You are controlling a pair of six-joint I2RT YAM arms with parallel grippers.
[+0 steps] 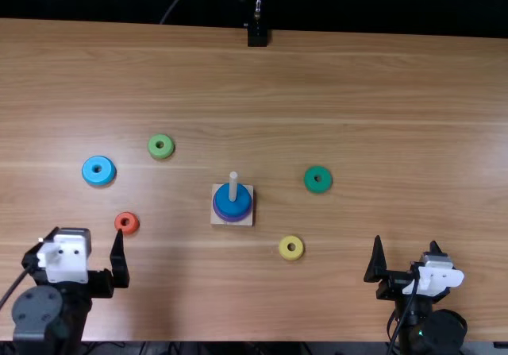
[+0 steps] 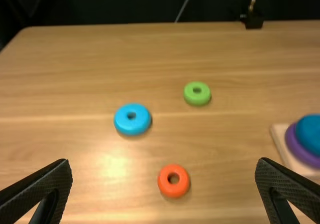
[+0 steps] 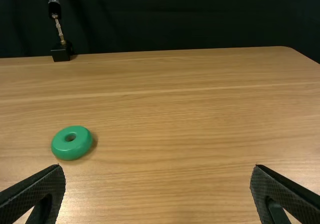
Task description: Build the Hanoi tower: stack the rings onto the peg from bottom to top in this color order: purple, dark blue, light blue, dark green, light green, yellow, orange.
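Your left hand (image 1: 86,234) spread, orange ring (image 1: 127,230) near its fingertips, ringed peg (image 1: 233,183) well to its right, your right hand (image 1: 406,244) spread, dark green ring (image 1: 311,183) ahead and left of it

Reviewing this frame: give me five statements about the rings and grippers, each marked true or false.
1. The dark blue ring sits above the purple ring on the peg. True.
2. The light blue ring is on the peg. False: it lies on the table.
3. The left gripper is open and empty. True.
4. The right gripper holds the dark green ring. False: it is open, the ring on the table.
5. The orange ring lies off the peg. True.
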